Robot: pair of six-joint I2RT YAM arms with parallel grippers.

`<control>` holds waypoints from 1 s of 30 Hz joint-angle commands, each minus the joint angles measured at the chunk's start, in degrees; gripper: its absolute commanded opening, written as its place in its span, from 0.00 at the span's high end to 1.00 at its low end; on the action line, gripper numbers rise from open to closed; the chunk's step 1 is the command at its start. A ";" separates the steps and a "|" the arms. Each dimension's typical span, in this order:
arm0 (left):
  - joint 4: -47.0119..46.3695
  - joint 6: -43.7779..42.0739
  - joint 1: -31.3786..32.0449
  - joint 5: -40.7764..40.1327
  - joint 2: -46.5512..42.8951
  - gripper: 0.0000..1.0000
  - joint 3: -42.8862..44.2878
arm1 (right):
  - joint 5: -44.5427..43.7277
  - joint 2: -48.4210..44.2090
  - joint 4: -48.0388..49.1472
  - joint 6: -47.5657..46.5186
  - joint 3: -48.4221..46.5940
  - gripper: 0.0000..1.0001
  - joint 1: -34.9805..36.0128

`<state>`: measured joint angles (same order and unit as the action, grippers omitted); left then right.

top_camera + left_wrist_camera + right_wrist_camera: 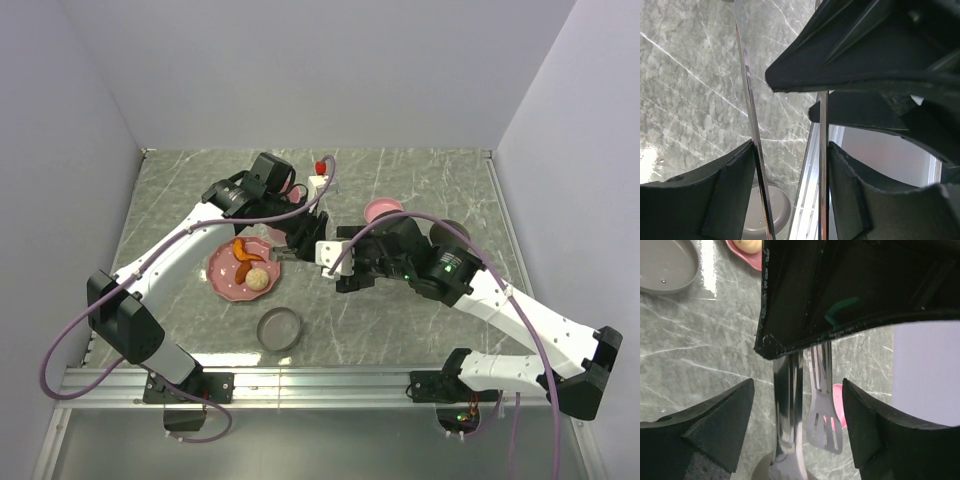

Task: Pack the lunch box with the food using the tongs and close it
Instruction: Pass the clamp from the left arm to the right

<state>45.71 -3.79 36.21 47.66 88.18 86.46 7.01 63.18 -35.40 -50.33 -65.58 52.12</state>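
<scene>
The task is judged to be at an early stage, with nothing yet packed. The curved orange-red strip (243, 254), a reddish-brown piece and the small pale beige ball (258, 280) are all seen lying on the pink dotted plate (222, 272), left of centre on the grey marbled table (420, 180). The long thin silvery metal tongs (753, 140) are held above the table between the two arms. They are gripped by the left gripper (790, 145), whose partly parted fingers press against the outer sides of the two metal arms. The right gripper (797, 385) is set around the tongs' slotted tips with its jaws wide apart, and no contact with the metal is seen, so nothing is held by it. A small pink bowl-shaped container (383, 210) stands just behind the right gripper, and a round grey lid-like dish (279, 341) lies near the plate at the near side. Whether these form the lunch box cannot be settled. All three pieces of food remain to be lifted with the tongs, placed inside, and the box closed.
</scene>
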 commanded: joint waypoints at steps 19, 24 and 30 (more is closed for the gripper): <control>3.15 -4.03 0.44 4.28 -1.26 0.40 0.29 | -4.10 1.25 2.88 -3.38 -0.60 0.50 1.67; 3.77 -4.91 0.88 4.11 -1.17 0.40 0.38 | -4.19 1.60 2.79 -3.03 -0.69 0.53 1.58; 2.98 -4.56 1.24 3.50 -1.35 0.37 -0.15 | -4.28 2.04 2.53 -2.50 -1.13 0.57 1.58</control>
<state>49.06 -7.44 36.47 49.15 88.18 86.46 3.97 64.95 -34.30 -52.40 -65.56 53.39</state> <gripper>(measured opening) 0.625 0.438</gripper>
